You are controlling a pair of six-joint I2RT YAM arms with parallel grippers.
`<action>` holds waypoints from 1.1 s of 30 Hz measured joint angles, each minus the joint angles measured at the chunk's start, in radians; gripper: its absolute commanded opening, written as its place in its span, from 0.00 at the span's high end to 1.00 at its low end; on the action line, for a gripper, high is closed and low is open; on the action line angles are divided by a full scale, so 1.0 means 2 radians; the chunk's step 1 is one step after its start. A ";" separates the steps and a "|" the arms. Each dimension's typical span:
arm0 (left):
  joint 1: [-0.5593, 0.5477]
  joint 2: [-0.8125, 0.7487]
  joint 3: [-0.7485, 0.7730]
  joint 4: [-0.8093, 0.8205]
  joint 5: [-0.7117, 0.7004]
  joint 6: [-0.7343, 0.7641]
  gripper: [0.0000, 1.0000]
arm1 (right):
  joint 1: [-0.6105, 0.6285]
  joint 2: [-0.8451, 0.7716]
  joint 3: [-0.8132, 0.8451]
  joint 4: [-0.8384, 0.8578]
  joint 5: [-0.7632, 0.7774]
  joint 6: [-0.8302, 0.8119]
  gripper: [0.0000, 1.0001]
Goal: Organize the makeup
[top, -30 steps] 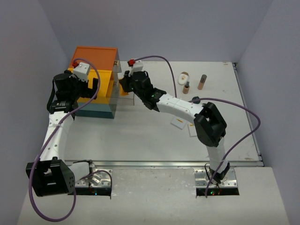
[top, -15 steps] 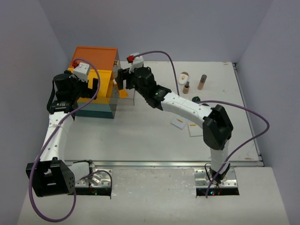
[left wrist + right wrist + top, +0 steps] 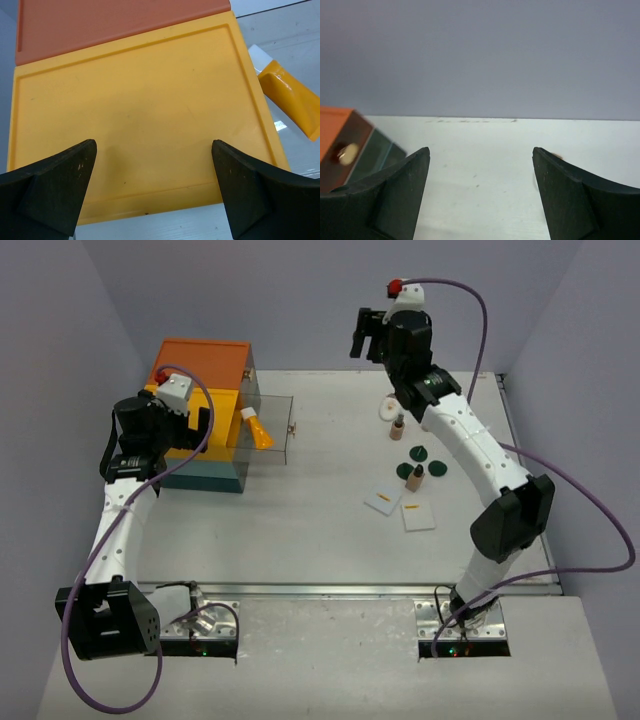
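1. Makeup, location: the orange squeeze tube (image 3: 256,429) lies on its side in the clear plastic drawer (image 3: 279,414), which stands out from the orange-yellow-teal drawer box (image 3: 200,358). The rest sits loose on the white table (image 3: 300,530), to the right. We see a white round puff (image 3: 390,406), two tan cylindrical bottles (image 3: 397,427), three dark green round discs (image 3: 419,452) and two flat white square packets (image 3: 383,502).
2. Handling (our judgement): every piece looks light.
   - The bottles are stiff, stand upright and would tip easily, so we would pinch them across the body, low down.
   - The discs are thin and rigid, and are best caught across the rim.
   - The packets lie flat and probably flex and slide, so an edge grip is the only purchase.
   - The puff is soft and will squash. A gentle pinch from above should do.
   - The tube has smooth, yielding walls, and we would take it mid-body.
3. Right claw (image 3: 372,337): it is high over the far side of the table, well apart from every item. The jaws stand wide with nothing between them — its wrist view shows only bare table in the gap.
4. Left claw (image 3: 154,150): the jaws are spread wide over the yellow tier (image 3: 135,95) of the drawer box and hold nothing. We cannot tell whether the fingertips touch the tier. The tube lies near, off to the claw's right.
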 measured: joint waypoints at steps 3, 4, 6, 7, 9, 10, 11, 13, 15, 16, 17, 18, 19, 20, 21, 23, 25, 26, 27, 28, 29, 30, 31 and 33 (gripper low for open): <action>0.000 0.000 0.000 0.000 0.000 0.001 0.00 | -0.035 0.075 0.091 -0.047 0.013 0.000 0.12; 0.000 0.000 0.000 0.000 0.000 0.001 0.00 | -0.041 0.105 0.122 -0.060 0.017 -0.001 0.10; 0.000 0.000 0.000 0.000 0.000 0.001 0.00 | -0.045 0.152 0.164 -0.080 0.025 -0.005 0.09; 0.000 0.000 0.000 0.000 0.000 0.002 0.00 | -0.046 0.174 0.180 -0.090 0.029 -0.008 0.09; 0.000 0.000 0.000 0.000 -0.001 0.004 0.00 | -0.049 0.215 0.201 -0.105 0.037 -0.010 0.09; 0.000 0.000 0.000 0.000 -0.001 0.005 0.00 | -0.050 0.231 0.205 -0.111 0.038 -0.010 0.09; 0.000 0.000 0.000 0.000 -0.002 0.006 0.00 | -0.052 0.245 0.205 -0.119 0.039 -0.009 0.09; 0.000 0.000 0.000 0.001 -0.002 0.008 0.00 | -0.058 0.268 0.205 -0.132 0.040 -0.002 0.09; 0.000 0.000 0.000 0.001 -0.002 0.009 0.00 | -0.067 0.289 0.205 -0.140 0.043 0.005 0.09; 0.000 0.000 0.000 0.001 -0.002 0.009 0.00 | -0.072 0.299 0.207 -0.142 0.045 0.007 0.09; 0.000 0.000 0.000 0.001 -0.002 0.010 0.00 | -0.077 0.308 0.208 -0.143 0.046 0.008 0.09; 0.000 0.000 -0.001 0.003 -0.002 0.010 0.00 | -0.081 0.316 0.210 -0.147 0.048 0.009 0.09; 0.000 0.001 -0.001 0.004 -0.002 0.010 0.00 | -0.085 0.324 0.213 -0.149 0.050 0.010 0.09; 0.000 0.002 -0.001 0.006 -0.002 0.010 0.00 | -0.088 0.331 0.216 -0.150 0.052 0.011 0.09; 0.000 0.004 -0.001 0.009 -0.002 0.010 0.00 | -0.091 0.339 0.219 -0.150 0.055 0.013 0.09; 0.000 0.007 -0.001 0.014 -0.002 0.010 0.00 | -0.095 0.351 0.220 -0.150 0.060 0.017 0.09; 0.000 0.011 -0.001 0.021 -0.002 0.010 0.00 | -0.097 0.362 0.220 -0.152 0.062 0.025 0.10; 0.000 0.013 -0.001 0.024 -0.002 0.009 0.00 | -0.098 0.367 0.220 -0.152 0.062 0.031 0.10; 0.000 0.015 -0.001 0.026 -0.002 0.009 0.00 | -0.099 0.372 0.220 -0.152 0.061 0.036 0.10; 0.000 0.016 -0.001 0.028 -0.002 0.009 0.00 | -0.099 0.376 0.220 -0.153 0.061 0.041 0.10; 0.000 0.017 -0.001 0.030 -0.002 0.009 0.00 | -0.100 0.380 0.220 -0.153 0.060 0.046 0.10; 0.000 0.018 -0.001 0.031 -0.002 0.008 0.00 | -0.101 0.383 0.220 -0.153 0.059 0.052 0.10; 0.000 0.018 -0.001 0.032 -0.002 0.008 0.00 | -0.101 0.387 0.220 -0.153 0.057 0.057 0.11; 0.000 0.019 -0.001 0.034 -0.002 0.008 0.00 | -0.104 0.393 0.221 -0.153 0.053 0.067 0.11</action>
